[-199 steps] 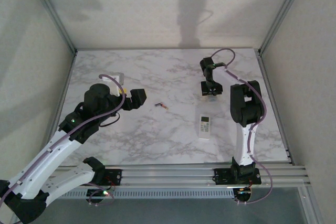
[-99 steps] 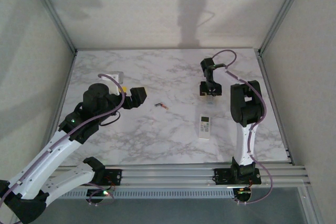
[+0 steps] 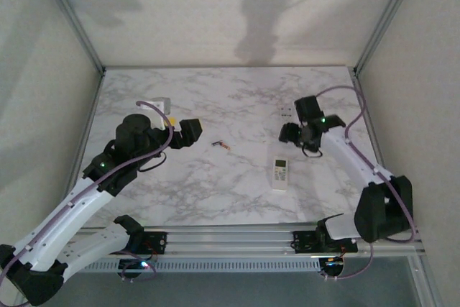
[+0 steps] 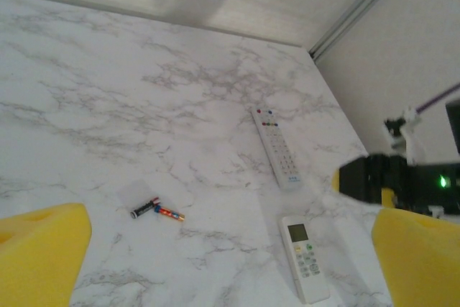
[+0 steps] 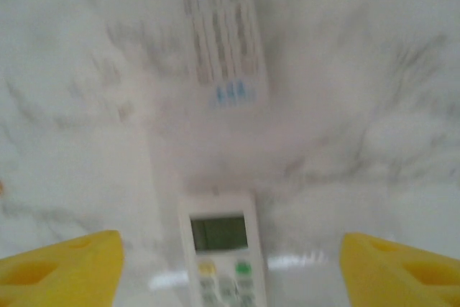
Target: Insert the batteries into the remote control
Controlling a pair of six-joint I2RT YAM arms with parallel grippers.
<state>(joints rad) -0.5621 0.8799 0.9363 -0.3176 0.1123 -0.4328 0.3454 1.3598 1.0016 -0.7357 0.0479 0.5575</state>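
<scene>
Two batteries (image 3: 221,144) lie end to end at mid-table, one dark (image 4: 144,209) and one red and blue with a copper tip (image 4: 169,213). A short white remote control with a screen (image 3: 281,173) (image 4: 305,257) (image 5: 221,249) lies face up at the right. Behind it lies a slim white remote (image 3: 286,111) (image 4: 277,149) (image 5: 219,26). My left gripper (image 3: 183,133) (image 4: 230,278) hovers open, left of the batteries. My right gripper (image 3: 291,133) (image 5: 230,275) is open and empty between the two remotes, above the short one's screen end.
A small pale square piece (image 3: 159,106) is part of my left arm's wrist. Metal frame posts and walls (image 3: 370,41) enclose the marble table (image 3: 215,192). The right arm (image 3: 352,159) stretches in from the near right corner.
My right gripper has opened wider and pulled back from the slim remote toward the short one. Its arm has swung out to the right. The left arm stays still.
</scene>
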